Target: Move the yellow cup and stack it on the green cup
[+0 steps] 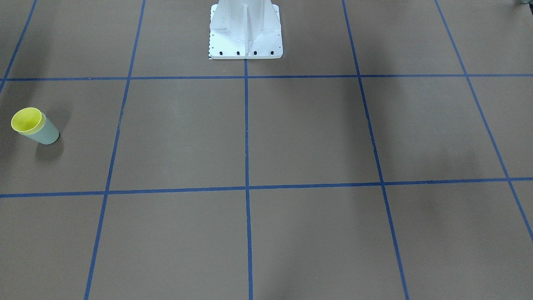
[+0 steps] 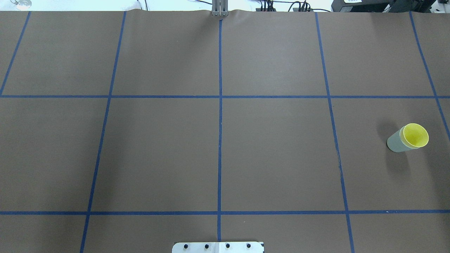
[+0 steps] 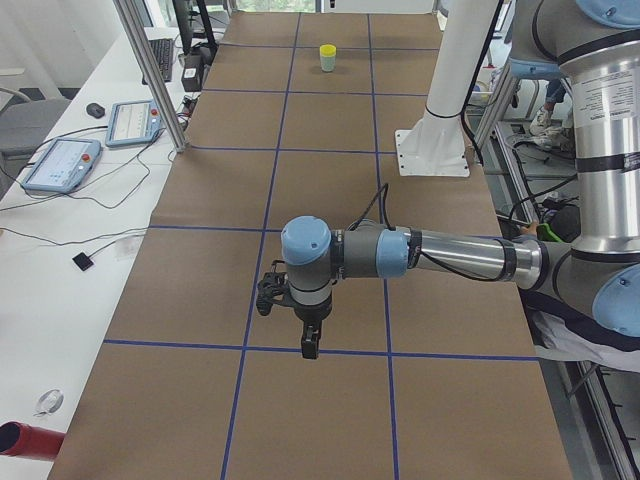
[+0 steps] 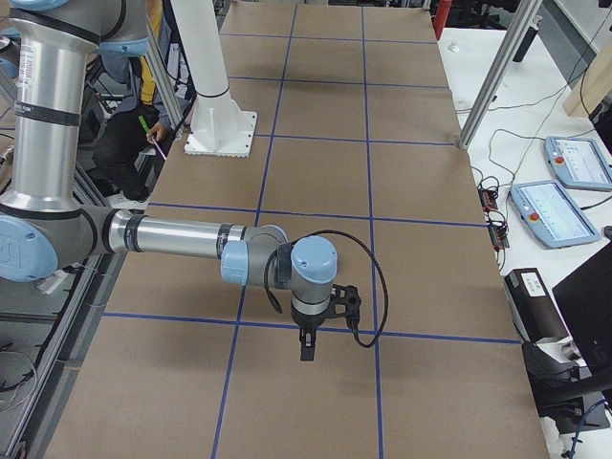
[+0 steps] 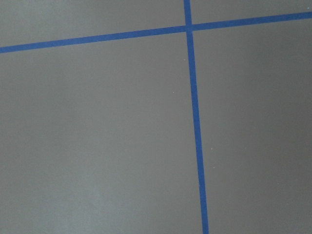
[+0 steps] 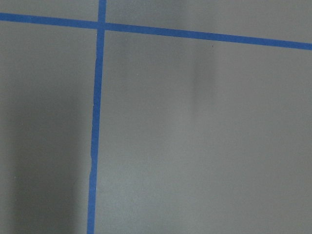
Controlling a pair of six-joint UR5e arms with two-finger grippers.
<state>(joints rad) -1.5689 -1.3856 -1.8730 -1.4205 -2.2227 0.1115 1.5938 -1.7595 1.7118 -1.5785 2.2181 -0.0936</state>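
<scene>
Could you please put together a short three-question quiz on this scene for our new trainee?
1. True or false: the yellow cup is nested inside the green cup.
2. Multiple choice: by the robot's own sides, the cups stand on the table's A) left part, B) right part, C) centre line.
3. Short answer: does the left claw or the right claw touch either cup?
Key: 1 true. 2 B. 3 No; neither claw is at the cups.
</scene>
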